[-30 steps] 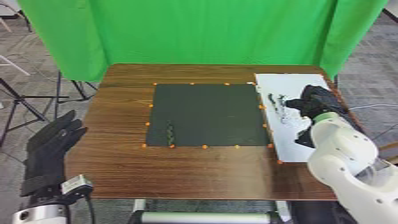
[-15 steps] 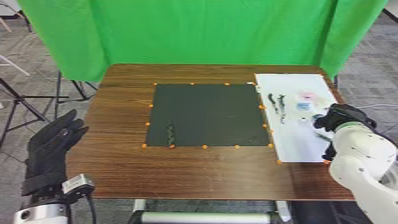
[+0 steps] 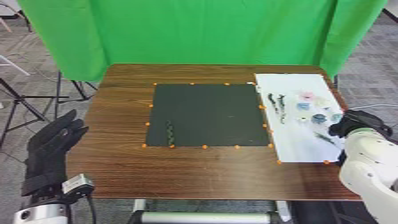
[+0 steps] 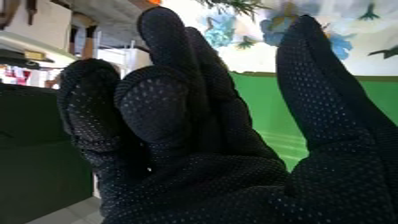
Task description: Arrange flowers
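Observation:
In the head view my left hand [image 3: 55,145] is open beside the table's left edge. My right hand [image 3: 362,121] is at the right edge of the white sheet [image 3: 298,145], with no flower in it; in the right wrist view the same right hand [image 4: 209,175] has its fingers extended and the thumb apart. Pink [image 3: 306,95], light blue [image 3: 303,106] and dark teal [image 3: 319,118] flowers lie on the sheet, with two dark stems [image 3: 276,106] to their left and a green sprig [image 3: 324,137] nearer the front. A green stem [image 3: 171,133] lies on the black mat's lower left.
The black mat [image 3: 213,112] lies mid-table with orange markers round its edge. Brown wood of the table [image 3: 213,175] borders it in front. A green curtain [image 3: 213,32] hangs behind, and a tripod [image 3: 25,102] stands left of the table.
My right hand has moved right and toward the front, from over the white sheet to its edge, uncovering the flowers and the sprig. The left hand has stayed put.

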